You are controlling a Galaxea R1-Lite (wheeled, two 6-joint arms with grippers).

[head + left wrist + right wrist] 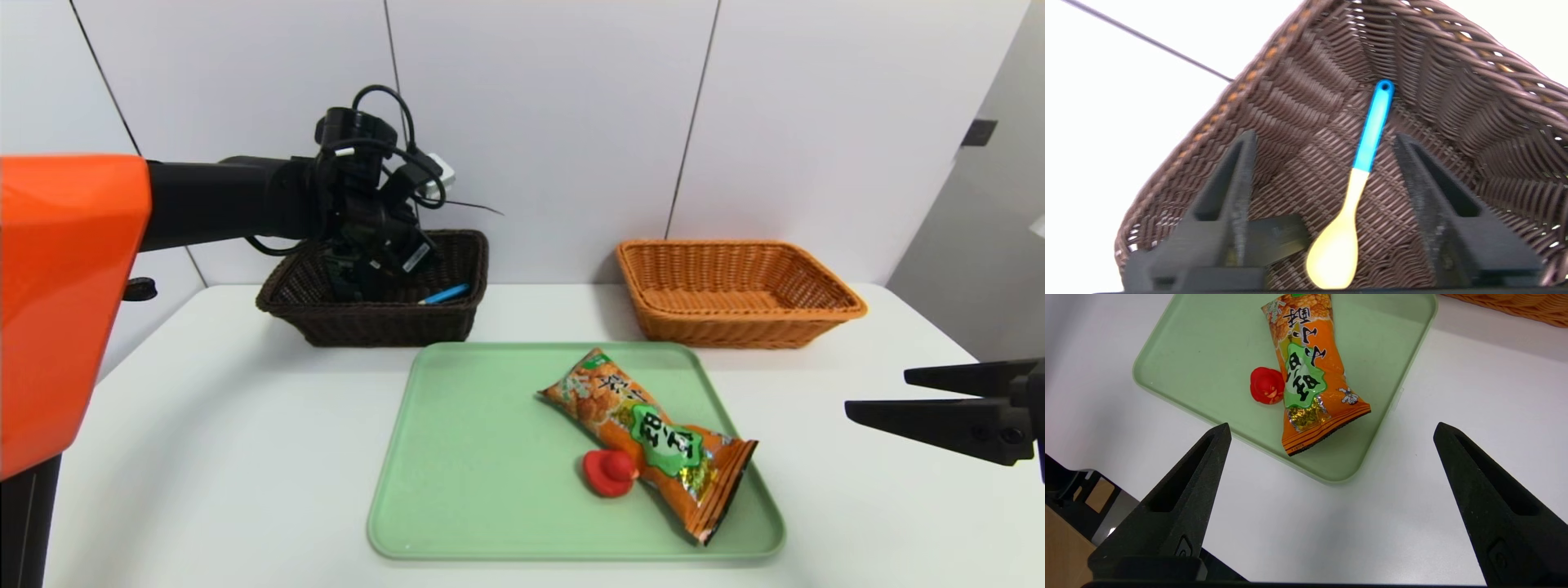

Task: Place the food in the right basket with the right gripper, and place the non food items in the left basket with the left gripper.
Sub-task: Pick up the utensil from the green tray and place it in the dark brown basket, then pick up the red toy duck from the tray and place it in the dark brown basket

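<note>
My left gripper [351,278] hangs inside the dark brown left basket [384,322], open [1325,136]. A spoon [1367,143] with a blue handle and a cream bowl lies on the basket floor [1453,81] between the fingers, touching neither. Its blue handle [445,294] shows over the basket rim. An orange snack bag [653,437] [1306,371] and a small red duck toy [608,472] [1266,386] lie side by side on the green tray [457,457]. My right gripper [878,390] [1332,426] hovers open and holds nothing, over the table right of the tray.
The orange wicker right basket [735,327] [1515,306] stands behind the tray's right end and holds nothing. The tray [1200,355] sits mid-table in front of both baskets. A white wall rises just behind the baskets.
</note>
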